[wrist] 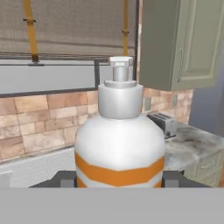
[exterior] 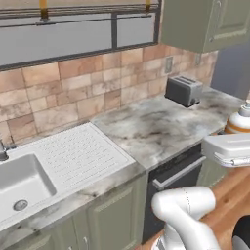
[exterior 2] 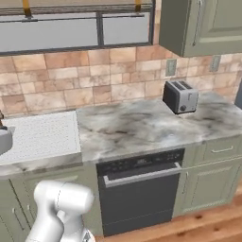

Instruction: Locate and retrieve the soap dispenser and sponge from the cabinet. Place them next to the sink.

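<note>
We start at the gripper (wrist: 118,180): in the hand view its two dark fingertips (wrist: 65,179) sit either side of the soap dispenser (wrist: 119,144), pinching its lower body; the bottle is held, off any surface. In the left base view we see the soap dispenser (exterior: 238,123) at the right edge, above the white forearm, in the air in front of the counter (exterior: 156,129).

Progress, as we judge it: the dispenser is out of the cabinet (exterior: 205,22) and in hand, so one retrieval is done; its placing is not. The sink (exterior: 22,183) lies well apart, at the far left of the counter, with the ribbed drainboard (exterior: 78,154) between basin and bare marble; the carry toward it is left. We see no sponge; that fetch and placing we take as still to do. The cabinet door appears closed in the right base view.

Orientation: the dispenser's long axis runs base to pump; in the hand view it stands upright, pump top (wrist: 120,65) uppermost toward the window (wrist: 65,39). A toaster (exterior 2: 180,96) stands on the counter by the wall.
</note>
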### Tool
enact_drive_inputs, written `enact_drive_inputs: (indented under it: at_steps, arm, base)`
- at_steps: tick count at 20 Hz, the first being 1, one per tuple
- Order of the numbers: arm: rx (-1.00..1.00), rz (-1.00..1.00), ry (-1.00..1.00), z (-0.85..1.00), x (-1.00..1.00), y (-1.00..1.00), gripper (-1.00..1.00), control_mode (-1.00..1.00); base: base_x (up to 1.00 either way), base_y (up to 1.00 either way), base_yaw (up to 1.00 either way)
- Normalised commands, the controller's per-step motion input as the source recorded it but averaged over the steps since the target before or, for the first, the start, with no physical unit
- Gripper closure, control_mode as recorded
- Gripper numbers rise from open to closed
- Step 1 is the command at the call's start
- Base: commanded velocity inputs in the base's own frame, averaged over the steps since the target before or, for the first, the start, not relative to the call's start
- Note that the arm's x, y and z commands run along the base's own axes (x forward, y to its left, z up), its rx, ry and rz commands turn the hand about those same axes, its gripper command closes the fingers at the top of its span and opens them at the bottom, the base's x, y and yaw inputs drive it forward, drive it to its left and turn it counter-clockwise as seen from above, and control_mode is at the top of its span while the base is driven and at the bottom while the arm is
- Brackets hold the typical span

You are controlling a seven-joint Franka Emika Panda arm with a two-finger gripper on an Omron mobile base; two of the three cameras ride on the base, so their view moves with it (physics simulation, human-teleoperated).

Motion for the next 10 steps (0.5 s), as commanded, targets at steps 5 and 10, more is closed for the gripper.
enact_drive_inputs:
  at_steps: [5,10]
  arm:
    - [0.00,0.00,0.00,0.00,0.00,0.00,1.00,1.00]
    - [0.00,0.00,0.00,0.00,0.00,0.00,1.00,1.00]
  base:
    - [0.09,0.22,0.44]
    - [0.17,0.22,0.38]
